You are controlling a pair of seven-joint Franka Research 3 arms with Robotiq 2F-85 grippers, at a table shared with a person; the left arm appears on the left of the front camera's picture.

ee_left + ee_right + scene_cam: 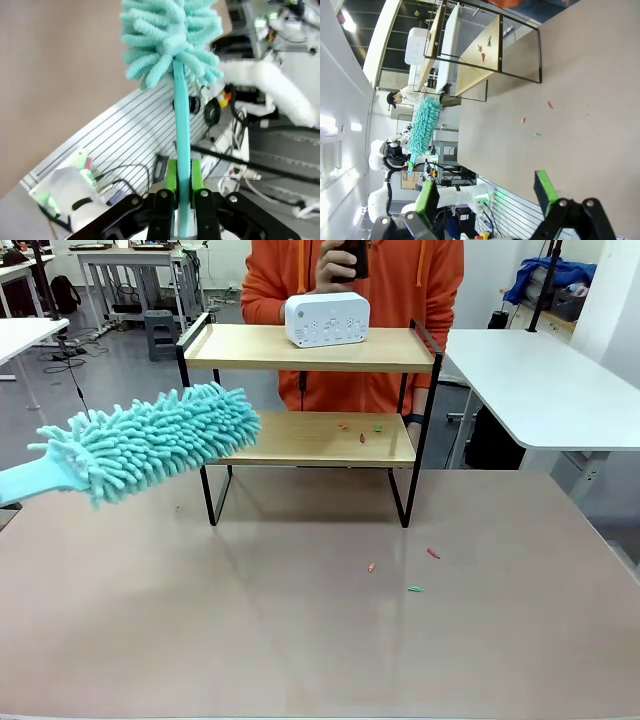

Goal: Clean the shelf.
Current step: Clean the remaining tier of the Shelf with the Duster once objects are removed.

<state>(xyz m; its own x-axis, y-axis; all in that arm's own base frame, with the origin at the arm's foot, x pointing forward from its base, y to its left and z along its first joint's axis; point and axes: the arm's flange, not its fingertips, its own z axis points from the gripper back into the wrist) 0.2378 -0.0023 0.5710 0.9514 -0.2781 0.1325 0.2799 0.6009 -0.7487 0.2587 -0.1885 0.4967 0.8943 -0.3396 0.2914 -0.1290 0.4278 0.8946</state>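
Note:
The shelf (pixel 310 348) stands at the far middle of the table, two wooden boards in a black frame. Small red and green scraps (pixel 361 431) lie on its lower board. A teal fluffy duster (pixel 150 443) hangs in the air left of the shelf, its tip just before the lower board's left end. In the left wrist view my left gripper (pixel 183 186) is shut on the duster's flat handle (pixel 181 125), the head (pixel 170 35) pointing away. My right gripper (pixel 487 192) stands wide open over the table, holding nothing, far from the shelf (pixel 480 50) and duster (pixel 422 127).
A white boxy device (pixel 327 320) sits on the top board. A few scraps (pixel 415 589) lie on the tan table in front of the shelf. A person in an orange hoodie (pixel 400 290) stands behind the shelf. White tables (pixel 540 380) flank the far side.

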